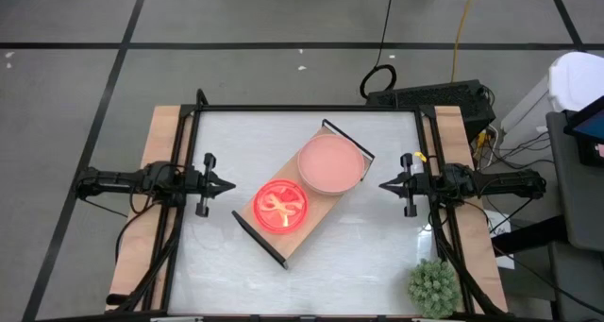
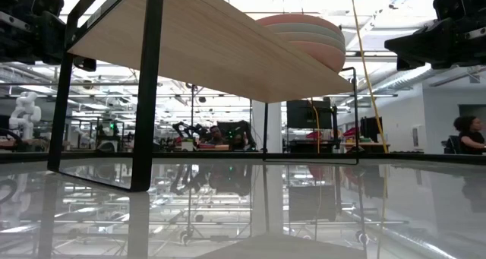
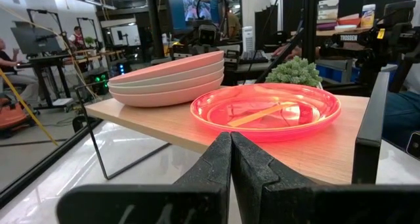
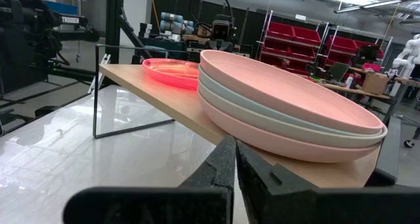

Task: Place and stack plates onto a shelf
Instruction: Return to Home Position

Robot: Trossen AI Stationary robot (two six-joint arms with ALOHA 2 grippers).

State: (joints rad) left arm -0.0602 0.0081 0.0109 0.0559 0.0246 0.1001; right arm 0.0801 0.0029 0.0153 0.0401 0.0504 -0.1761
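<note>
The light-wood shelf (image 1: 300, 192) with black frame ends stands slantwise in the middle of the table. On its far-right half rests a stack of large matte plates (image 1: 329, 163), dusty pink on top and bottom, pale ones between. On its near-left half sits a translucent neon pink plate (image 1: 280, 208) (image 3: 266, 110). My left gripper (image 1: 229, 185) hovers left of the shelf, shut and holding nothing (image 3: 231, 159). My right gripper (image 1: 385, 184) hovers right of the shelf, shut and holding nothing (image 4: 235, 163).
A spiky green plant (image 1: 432, 284) stands at the table's near right corner. Black frame bars (image 1: 311, 108) run along the table's far, left and right sides. Bare white tabletop (image 1: 236, 143) lies around the shelf. A person (image 2: 467, 134) sits in the room beyond.
</note>
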